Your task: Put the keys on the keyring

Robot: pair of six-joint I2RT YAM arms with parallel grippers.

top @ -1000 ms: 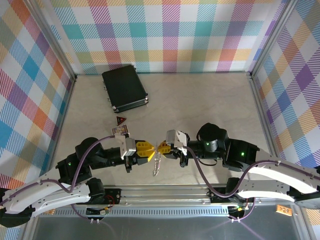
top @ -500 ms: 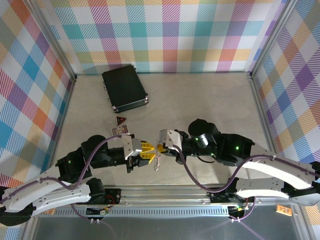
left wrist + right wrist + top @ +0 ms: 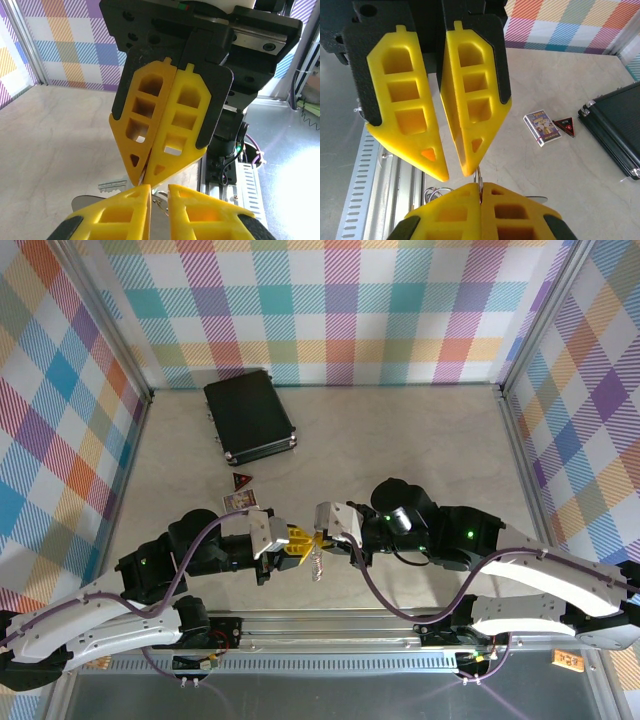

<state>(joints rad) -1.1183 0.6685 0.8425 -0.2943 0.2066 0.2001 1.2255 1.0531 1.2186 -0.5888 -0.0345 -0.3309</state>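
Both arms have shifted slightly since a second ago; the tips still meet low over the near edge of the table (image 3: 400, 450).

Right gripper (image 3: 320, 536): clenched. In its wrist view the fingers (image 3: 502, 210) press flat together with a thin bit of metal poking up from the seam, so it's pinching the keyring (image 3: 317, 563). The rest of it dangles straight below the tips in the top view.

Left gripper (image 3: 304, 541): nose to nose with the right one, jaws parted by a narrow gap. Nothing clearly pinched, so released as far as I can see. A small wire ring sits in that gap in the left wrist view.

Serrated silver edge (image 3: 112, 186) lies just below the right gripper's tips; can't tell if that's the key blade.

Black case (image 3: 248, 417) sits at the far left, with a small card box (image 3: 240, 501) and red triangle (image 3: 241, 480) nearer in.
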